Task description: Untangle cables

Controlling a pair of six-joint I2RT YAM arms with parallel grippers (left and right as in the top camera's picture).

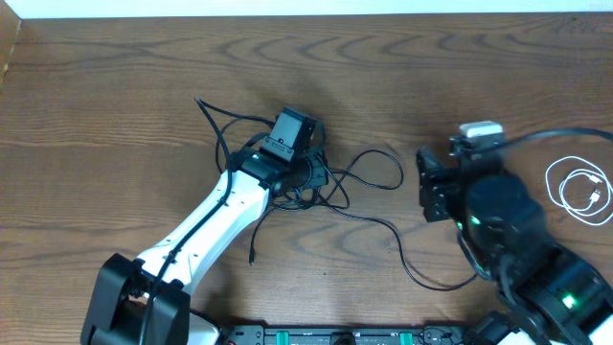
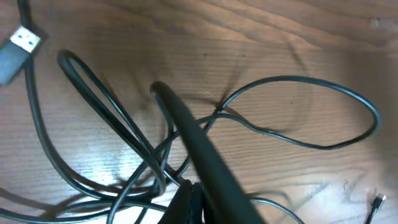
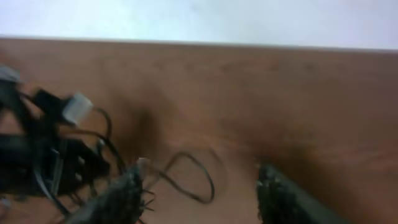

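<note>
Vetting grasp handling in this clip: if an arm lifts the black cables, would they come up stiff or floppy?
Probably floppy: the black cables are thin and hang in loose, uneven loops from the left gripper. They are likely light, given how thin they are. Because the strands cross one another in the middle, lifting one would probably drag the rest along.

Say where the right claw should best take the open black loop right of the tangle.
Pinch the black loop at its outer bend, coming down from above. There it sticks out above the table, a single strand clear of the tangle, on the side nearest the open right claw.
</note>
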